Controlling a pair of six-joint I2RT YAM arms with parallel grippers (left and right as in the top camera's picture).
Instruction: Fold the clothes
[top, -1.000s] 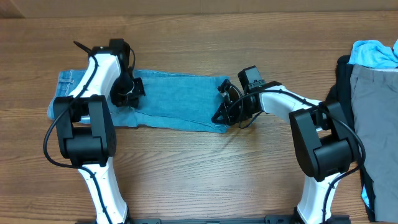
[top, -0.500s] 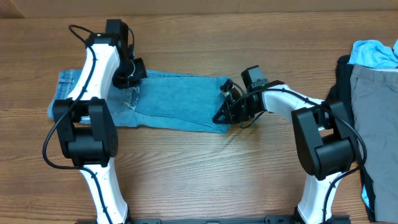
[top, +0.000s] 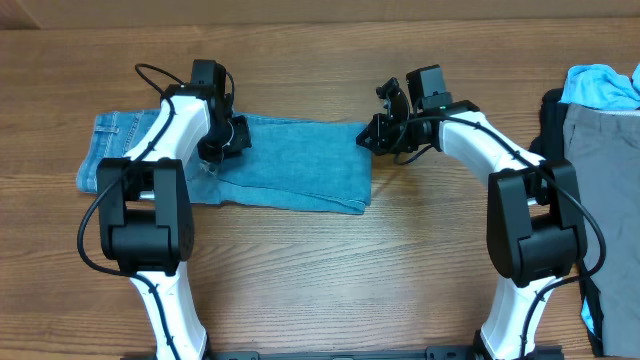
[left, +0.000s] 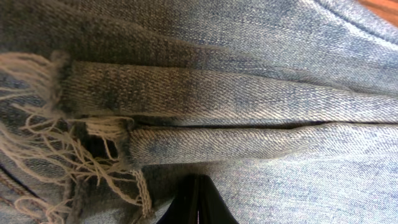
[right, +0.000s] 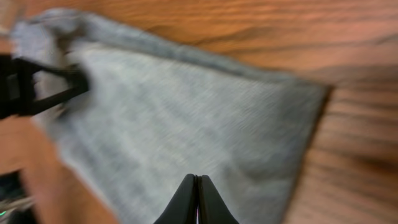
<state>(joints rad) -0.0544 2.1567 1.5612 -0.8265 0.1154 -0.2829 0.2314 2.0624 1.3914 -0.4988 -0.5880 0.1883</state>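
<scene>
Jeans (top: 290, 165) folded flat, hems frayed

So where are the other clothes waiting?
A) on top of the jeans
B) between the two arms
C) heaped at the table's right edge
C: the heap of grey, black and sky-blue clothes lies at the table's right edge, apart from the jeans.

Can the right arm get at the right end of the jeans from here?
Probably yes: its shut fingers sit over the right end of the jeans, nothing in between.
</scene>
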